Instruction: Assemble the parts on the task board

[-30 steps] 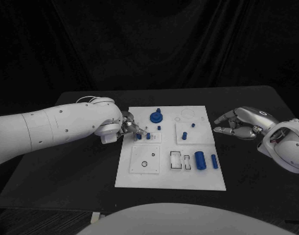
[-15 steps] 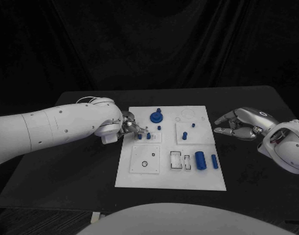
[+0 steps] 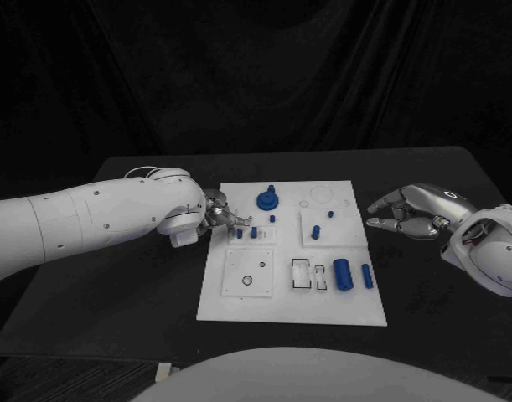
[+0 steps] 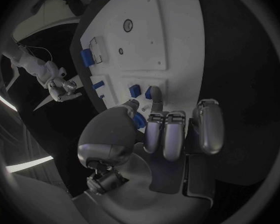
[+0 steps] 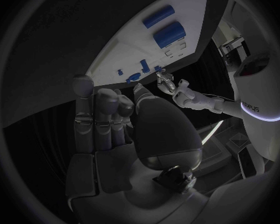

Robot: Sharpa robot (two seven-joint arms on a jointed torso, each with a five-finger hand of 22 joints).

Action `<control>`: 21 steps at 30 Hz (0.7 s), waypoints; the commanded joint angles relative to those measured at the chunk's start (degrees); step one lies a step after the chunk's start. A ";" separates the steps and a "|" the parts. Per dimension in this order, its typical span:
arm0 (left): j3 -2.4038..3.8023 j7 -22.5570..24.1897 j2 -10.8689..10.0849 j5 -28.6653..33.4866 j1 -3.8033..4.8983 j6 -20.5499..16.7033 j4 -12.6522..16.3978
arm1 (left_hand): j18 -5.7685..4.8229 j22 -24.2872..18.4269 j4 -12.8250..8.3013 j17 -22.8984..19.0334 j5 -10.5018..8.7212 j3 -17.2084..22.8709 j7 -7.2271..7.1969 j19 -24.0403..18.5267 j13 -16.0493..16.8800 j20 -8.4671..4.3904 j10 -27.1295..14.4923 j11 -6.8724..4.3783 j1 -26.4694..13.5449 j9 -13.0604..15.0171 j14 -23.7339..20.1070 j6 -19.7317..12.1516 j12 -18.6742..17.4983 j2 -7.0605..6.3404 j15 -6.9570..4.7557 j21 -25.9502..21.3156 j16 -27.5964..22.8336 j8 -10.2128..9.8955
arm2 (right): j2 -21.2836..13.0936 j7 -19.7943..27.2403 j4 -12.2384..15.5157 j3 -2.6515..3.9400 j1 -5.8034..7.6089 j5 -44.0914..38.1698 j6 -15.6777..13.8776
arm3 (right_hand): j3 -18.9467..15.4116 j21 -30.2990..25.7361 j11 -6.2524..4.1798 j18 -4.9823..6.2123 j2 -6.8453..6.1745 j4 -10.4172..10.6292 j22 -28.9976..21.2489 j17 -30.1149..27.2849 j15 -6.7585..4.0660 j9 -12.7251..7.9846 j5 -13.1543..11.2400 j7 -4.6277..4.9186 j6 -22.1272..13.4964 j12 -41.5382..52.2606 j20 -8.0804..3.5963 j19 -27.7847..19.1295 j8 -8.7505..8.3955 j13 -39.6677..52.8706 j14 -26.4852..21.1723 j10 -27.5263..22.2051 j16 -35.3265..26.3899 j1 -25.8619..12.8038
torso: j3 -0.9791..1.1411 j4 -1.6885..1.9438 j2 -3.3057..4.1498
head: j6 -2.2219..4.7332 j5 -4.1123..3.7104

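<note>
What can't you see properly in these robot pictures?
- Head view: whether the left hand grips a blue part; the fingertips are small and blurry.
- Left wrist view: the small blue part by the thumb is half hidden by it.
- Right wrist view: the right hand hides part of the task board.

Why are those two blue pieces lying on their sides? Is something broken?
Nothing looks broken. The two blue pieces lie flat near the empty slots on the white board, probably waiting to be fitted. The left hand works at small blue pegs; the right hand rests off the board.
</note>
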 commanded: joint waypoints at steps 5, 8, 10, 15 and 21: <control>0.07 5.88 -1.90 -4.25 2.83 -8.37 2.57 | -0.54 11.07 0.57 15.10 -4.06 -3.31 -0.28 0.81 15.05 -0.31 5.91 -0.67 1.15 2.00 6.05 -0.12 0.20 -1.21 -0.60 0.52 0.15 1.85 | -0.32 -0.71 0.20 0.03 -0.14 -0.08 -1.04 | 0.30 -0.17 0.01 0.28 -0.09 0.31 0.34 0.00 0.42 -0.10 0.32 0.04 0.44 -0.44 -0.08 0.51 -0.39 -0.20 1.18 -0.13 -0.25 0.06 | 0.01 -0.02 -0.01 | -0.01 -0.17; 0.07 12.10 -2.93 -4.93 4.51 -9.98 3.61 | -0.55 11.09 0.88 15.10 -6.88 -6.79 0.01 0.75 15.05 -0.07 5.91 -0.33 -0.31 5.29 6.05 -2.19 0.20 -1.00 -0.46 0.30 0.15 3.88 | -0.52 -0.28 0.30 0.03 -0.14 -0.08 -1.56 | -0.12 0.03 -0.04 0.25 0.11 0.62 0.52 0.09 0.39 -0.18 0.30 -0.02 0.62 -0.39 -0.09 0.66 -0.52 -0.27 1.27 0.10 -0.07 -1.25 | -0.03 0.01 0.02 | -0.01 -0.43; 0.07 16.86 -3.36 -5.14 5.38 -11.62 4.00 | -0.48 11.07 1.00 15.10 -6.99 -8.56 0.06 0.65 15.05 -0.19 5.91 -0.37 -1.20 6.32 6.05 -2.67 0.20 -1.34 -0.25 0.17 0.15 4.66 | -0.69 -0.02 0.38 0.03 -0.14 -0.08 -1.71 | -0.34 0.12 -0.05 0.24 0.24 0.65 0.60 0.17 0.38 -0.21 0.25 -0.04 0.74 -0.35 -0.09 0.73 -0.56 -0.28 1.33 0.22 0.08 -1.96 | -0.02 0.04 -0.01 | -0.01 -0.48; 0.07 32.35 -3.15 -5.78 6.73 -15.37 3.41 | 0.00 10.34 -0.11 15.10 -5.77 -10.41 1.01 -1.98 12.03 0.76 2.50 0.67 7.57 6.65 6.05 -5.77 -3.83 -1.30 0.84 -2.39 0.15 4.01 | -1.09 0.37 0.53 0.03 -0.14 -0.08 -1.74 | -0.77 0.24 -0.09 0.22 0.47 0.68 0.75 0.16 0.34 -0.27 0.05 -0.11 0.92 -0.33 -0.12 0.87 -0.66 -0.36 1.42 0.39 0.12 -3.27 | 0.01 -0.08 0.01 | -0.01 -0.54; 0.05 45.91 -0.79 -15.01 6.73 -15.47 -0.25 | 0.77 8.23 -4.48 3.11 -3.29 -0.86 3.30 -13.24 -16.85 3.09 -35.98 4.57 29.06 -6.73 -10.92 -7.60 -49.08 -1.23 4.92 -8.73 -7.26 -8.34 | -1.19 1.09 0.64 0.03 -0.27 -0.08 -1.77 | -0.78 -0.32 -0.10 0.29 0.48 0.66 0.62 -0.11 0.34 -0.27 0.05 -0.11 0.94 -0.55 -0.12 0.77 -0.66 -0.56 1.36 0.30 -0.27 -3.31 | -0.02 -0.05 0.07 | -0.01 -0.67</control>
